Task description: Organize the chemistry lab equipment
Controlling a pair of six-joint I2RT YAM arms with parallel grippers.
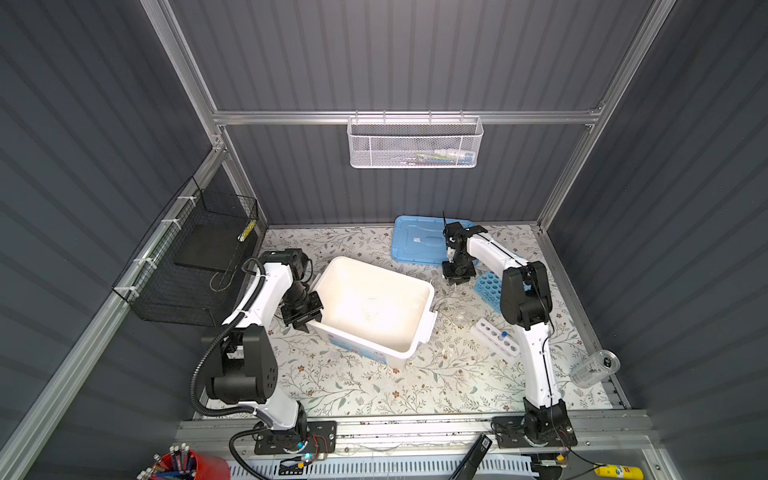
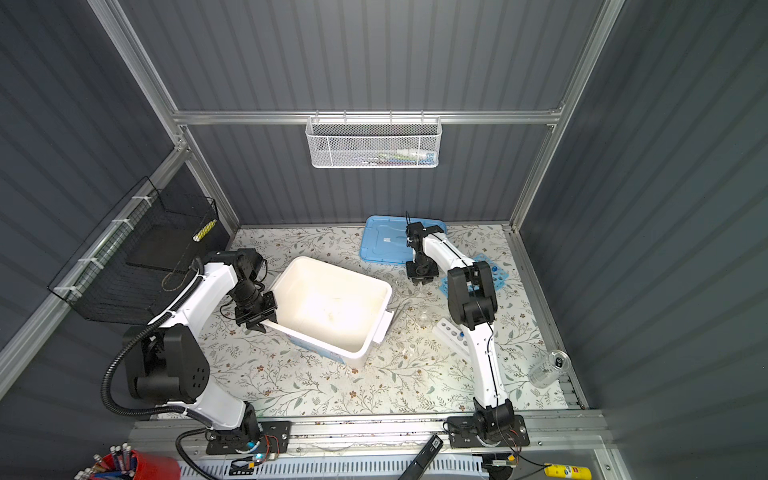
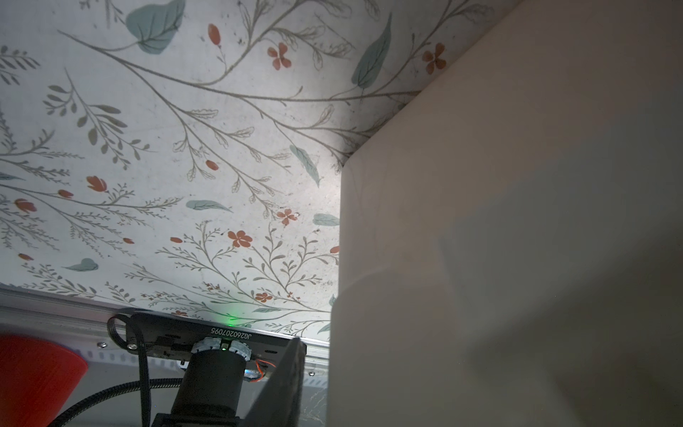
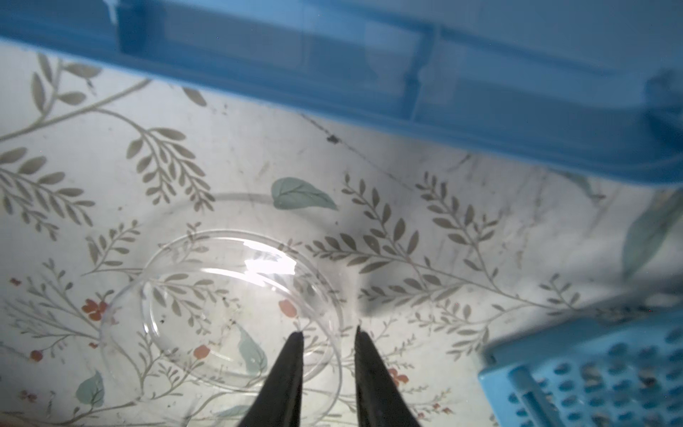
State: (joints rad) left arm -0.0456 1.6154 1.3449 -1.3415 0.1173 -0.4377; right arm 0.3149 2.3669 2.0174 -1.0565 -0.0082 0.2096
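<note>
My right pincer (image 4: pixel 328 332) stood narrow and was not gripping yet. One finger was inside the dish (image 4: pixel 229 314), the other just outside, with the rim between them, lower centre of the right wrist view. I judged that pinching the wall was the only way to lift a flat glass dish. In a top view the same pincer (image 1: pixel 457 282) pointed down right of centre, between the lid (image 1: pixel 415 245) and the blue rack (image 1: pixel 486 286).

My left pincer (image 1: pixel 305 322) sat at the left corner of the bin (image 1: pixel 361 345), centre-left of the frame. Only one of my fingers showed in the left wrist view, where the bin (image 3: pixel 517 222) filled the right half. I couldn't tell whether I held the rim or only touched it. I was probably there to steady the bin for loading. The bin was open, and glare hid its floor. The lid lay flat in the upper centre, likely parked out of the way.

Counts:
- 1 bin
- 1 lid
- 1 blue rack
- 1 white rack (image 1: pixel 494 334), lower right of the bin
- 1 tube (image 1: pixel 504 333), blue-capped, standing in the white rack
- 1 dish at my pincer

More glass pieces (image 1: pixel 459 316) lay between the bin and the white rack, too faint to count.
</note>
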